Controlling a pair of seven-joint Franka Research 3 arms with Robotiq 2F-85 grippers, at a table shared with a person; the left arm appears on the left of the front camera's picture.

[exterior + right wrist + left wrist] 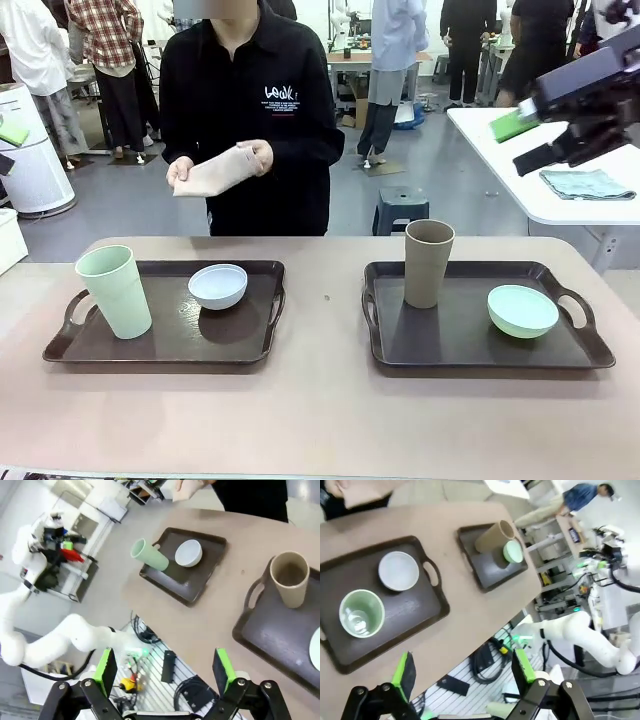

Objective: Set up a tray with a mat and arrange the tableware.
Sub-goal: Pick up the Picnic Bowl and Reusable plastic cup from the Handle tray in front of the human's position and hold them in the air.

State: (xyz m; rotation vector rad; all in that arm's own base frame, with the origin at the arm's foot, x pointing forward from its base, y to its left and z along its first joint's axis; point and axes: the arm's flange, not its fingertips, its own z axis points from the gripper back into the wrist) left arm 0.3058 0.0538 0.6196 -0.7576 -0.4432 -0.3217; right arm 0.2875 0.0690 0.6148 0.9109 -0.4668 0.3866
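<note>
A tan surface [320,410] runs across a busy workshop, with other people standing at benches far behind. On it lie two dark brown trays, side by side and well apart. Each has its long axis running left to right and a cut-out handle at either short end.

The left tray [180,340] carries the pale green cup [115,290] near its left end and the white bowl [218,286] by its far rim. The right tray [445,340] carries the taupe-brown cup [428,262] at its far left and the mint green bowl [522,311] toward its right. One cup and one bowl per tray reads as two matching settings. Both cups stand upright, long axis vertical, mouths up, and both bowls sit open side up. No mat lies under any of them, so I judge the mat step not yet done.

The person at the far side holds a beige mat [212,172] in front of the body, beyond the left tray and clear of the surface. It is tilted, its long axis rising from the lower hand [181,173] to the upper hand [258,155]. That two-handed hold looks like readiness to lay it down or pass it over.

The left end effector [462,665] hangs high near the robot's edge of the surface, fingers wide with nothing between them. The right end effector [164,662] is likewise wide and empty, well above the surface. Held up and back, they leave the trays free for the person.
</note>
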